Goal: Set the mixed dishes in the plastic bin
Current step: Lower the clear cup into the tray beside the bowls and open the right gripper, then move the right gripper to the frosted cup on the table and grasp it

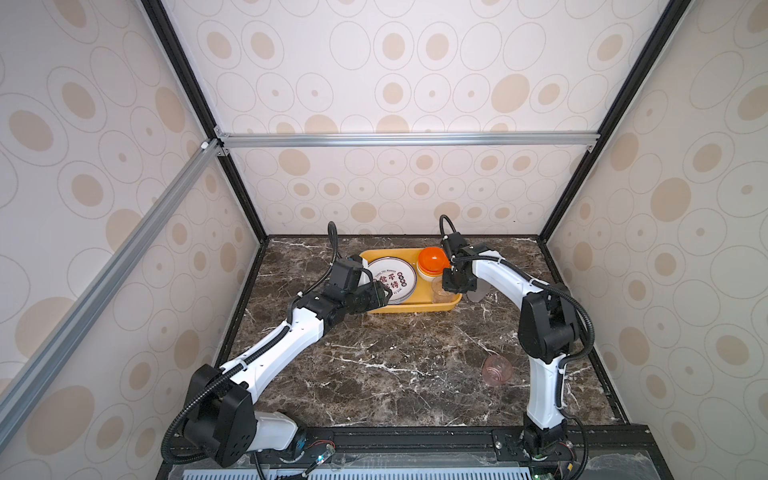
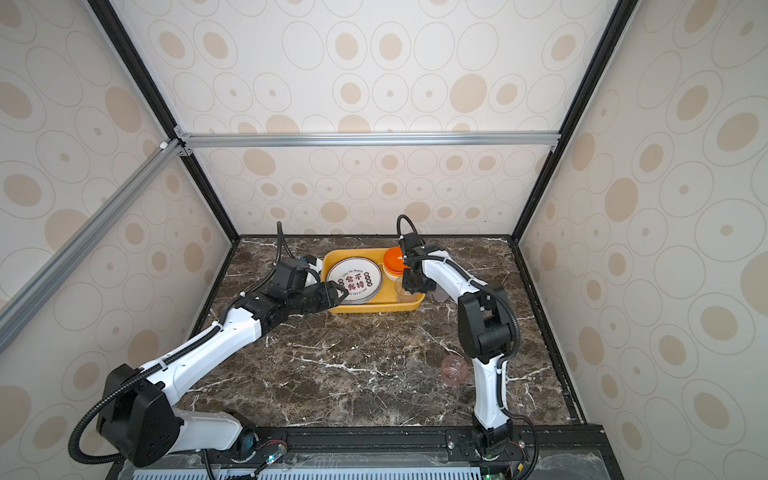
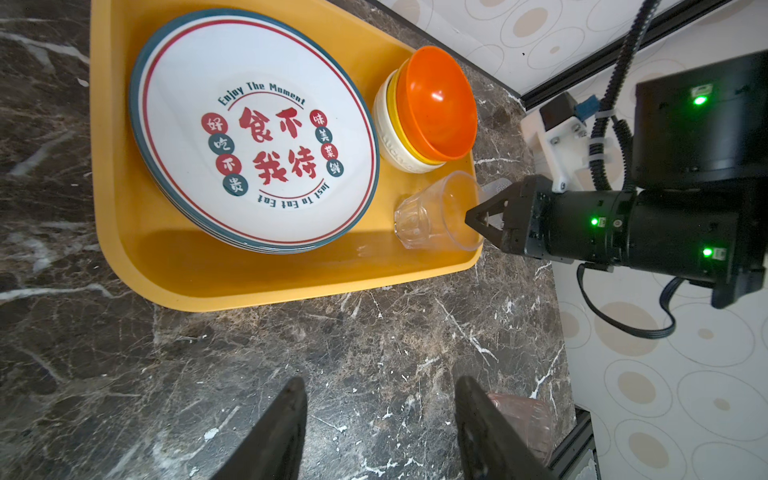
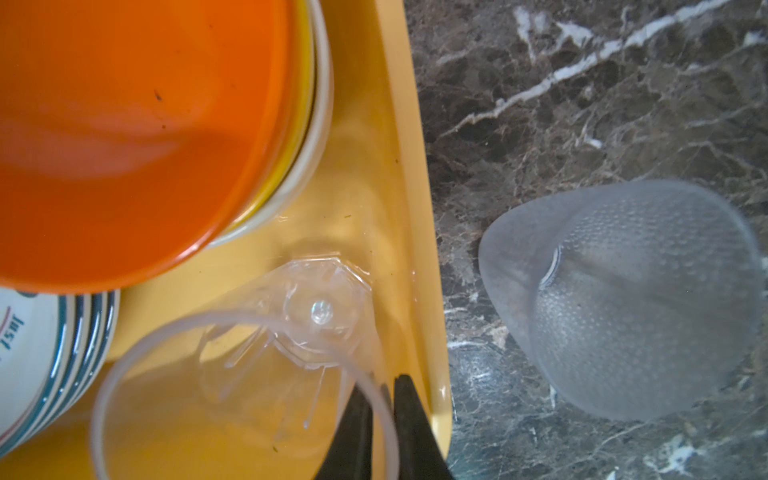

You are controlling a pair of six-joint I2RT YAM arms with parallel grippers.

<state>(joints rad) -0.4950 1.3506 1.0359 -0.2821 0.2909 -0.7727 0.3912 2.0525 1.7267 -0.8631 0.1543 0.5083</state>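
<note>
On the marble worktop (image 1: 395,374), the clear cup (image 3: 432,212) sits tilted in the plastic bin (image 3: 124,208), its rim pinched by the narrow right fingers (image 4: 415,428); left fingers (image 3: 282,428) wide, empty. If released tilted, the cup may topple against the bowls (image 3: 432,104)

"Enjoy The Moment", "食不我待" and "Just To Eat Eat" on the top plate (image 3: 253,137)

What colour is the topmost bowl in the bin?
Orange bowl, clearest in left wrist view.
</note>
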